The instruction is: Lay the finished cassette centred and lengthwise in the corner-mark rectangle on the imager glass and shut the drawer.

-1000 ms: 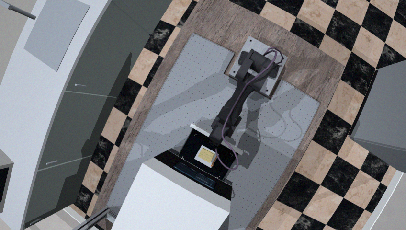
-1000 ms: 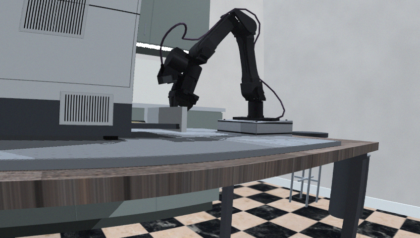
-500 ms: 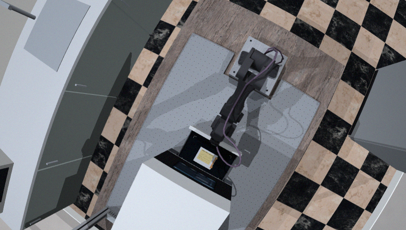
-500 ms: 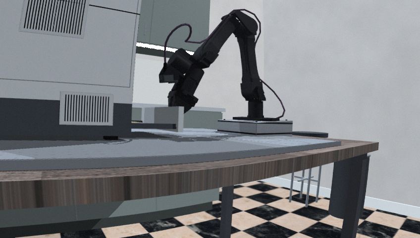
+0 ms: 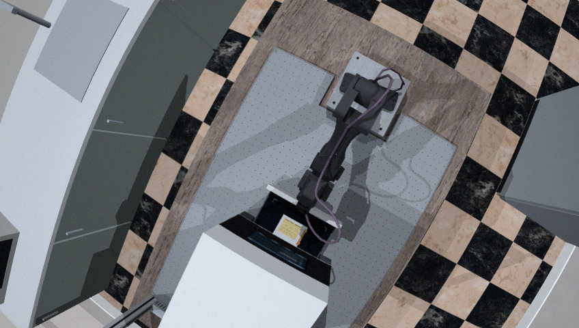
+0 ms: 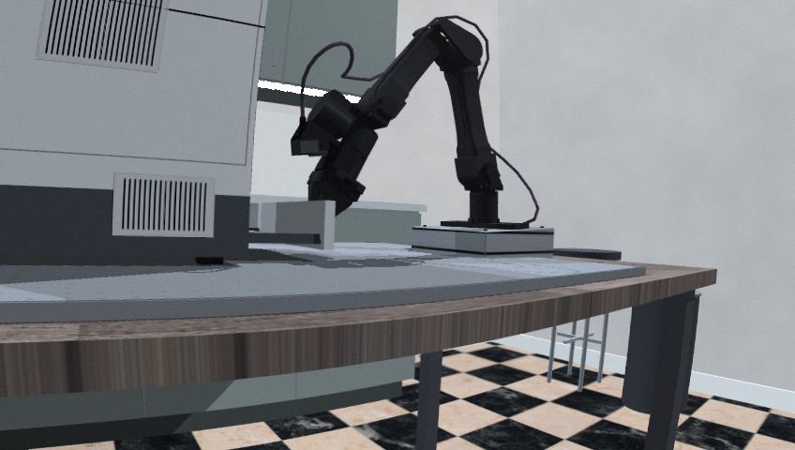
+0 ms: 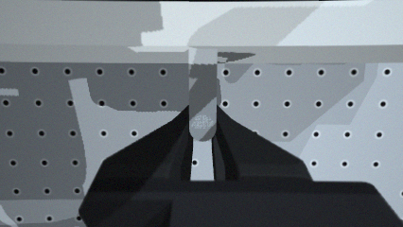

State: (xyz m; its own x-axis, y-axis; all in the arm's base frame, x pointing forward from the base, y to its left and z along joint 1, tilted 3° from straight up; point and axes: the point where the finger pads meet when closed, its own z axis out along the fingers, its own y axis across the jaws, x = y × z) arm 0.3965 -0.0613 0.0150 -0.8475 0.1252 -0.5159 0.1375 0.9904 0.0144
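Note:
The gel imager IM (image 5: 244, 284) (image 6: 112, 111) is a big white box with its drawer (image 5: 265, 213) pulled out toward the arm. FINISHED (image 5: 289, 229), a yellowish cassette with an orange edge, lies flat on the dark glass, about in the middle between the white corner marks (image 5: 325, 228). My gripper (image 5: 302, 206) (image 6: 336, 207) (image 7: 202, 113) is at the drawer's light front panel (image 5: 280, 193) (image 6: 304, 222) (image 7: 284, 52). It is shut on the grey handle bar (image 7: 203, 90) that sticks out of that panel. The exterior view does not show the cassette.
The arm's base plate (image 5: 361, 65) (image 6: 482, 238) stands at the far end of the perforated mat (image 5: 263, 121) (image 6: 390, 273) on the wooden table (image 5: 308, 36) (image 6: 335, 334). The arm's purple cable (image 5: 321, 235) loops over the drawer's right side.

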